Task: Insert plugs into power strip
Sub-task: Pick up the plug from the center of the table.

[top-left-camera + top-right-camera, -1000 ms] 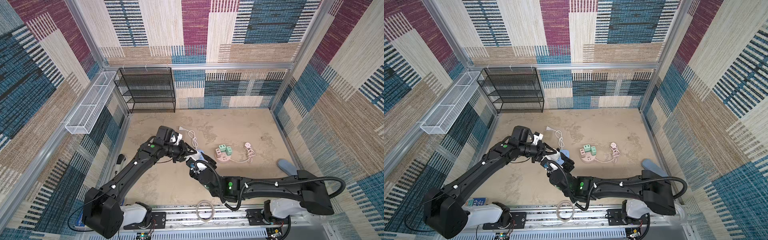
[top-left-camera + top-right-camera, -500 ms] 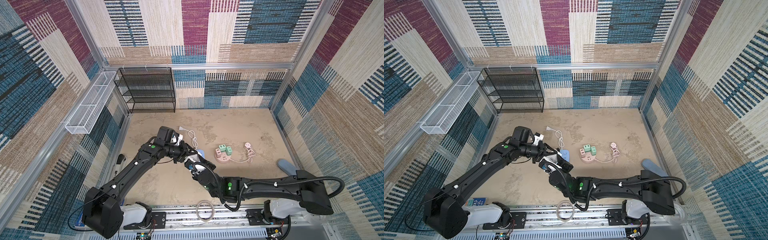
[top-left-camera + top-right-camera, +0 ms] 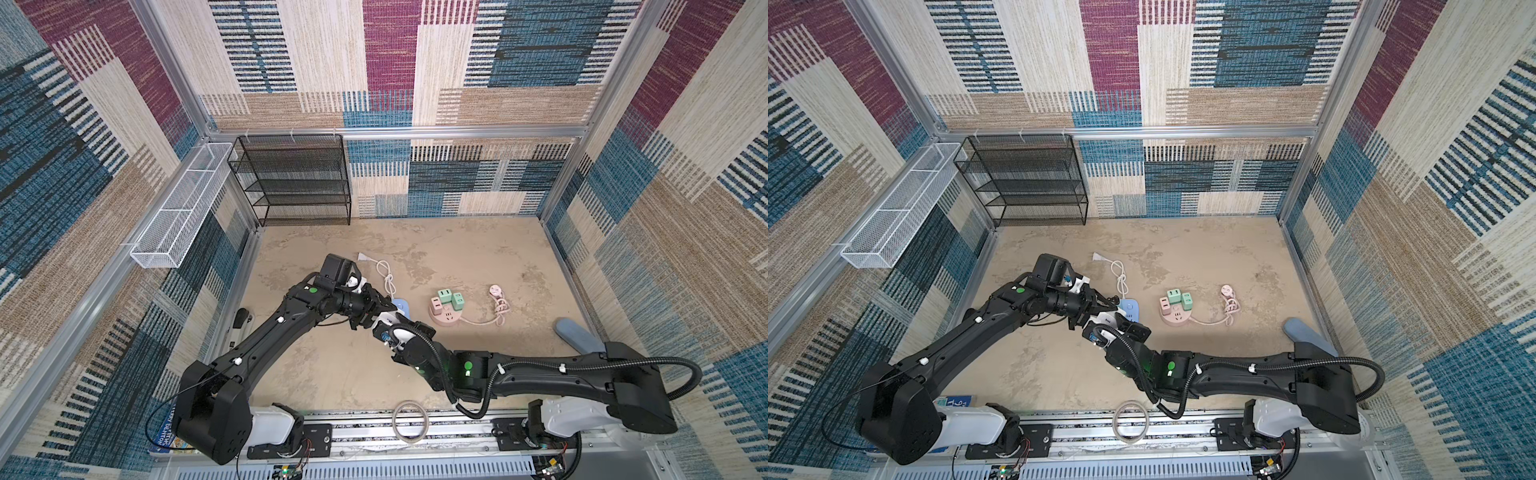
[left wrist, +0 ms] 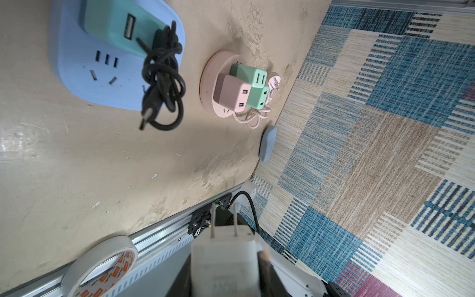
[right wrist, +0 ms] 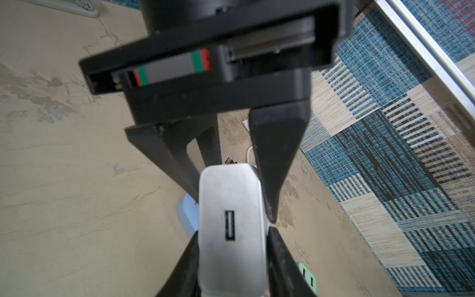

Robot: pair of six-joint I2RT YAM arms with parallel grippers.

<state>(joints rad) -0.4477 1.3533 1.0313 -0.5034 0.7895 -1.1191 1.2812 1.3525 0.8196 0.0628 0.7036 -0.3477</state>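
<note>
left wrist view — white plug (image 4: 226, 259) blurred, base cut off.

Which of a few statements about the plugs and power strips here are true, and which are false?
1. Two mint green plugs and a pink plug stand in the round pink strip. True.
2. The teal plug lies loose on the table. False: it sits on the blue strip.
3. Both the left gripper and the right gripper grip the white plug. True.
4. The tape roll lies beside the round pink strip. False: it lies at the front rail.
</note>
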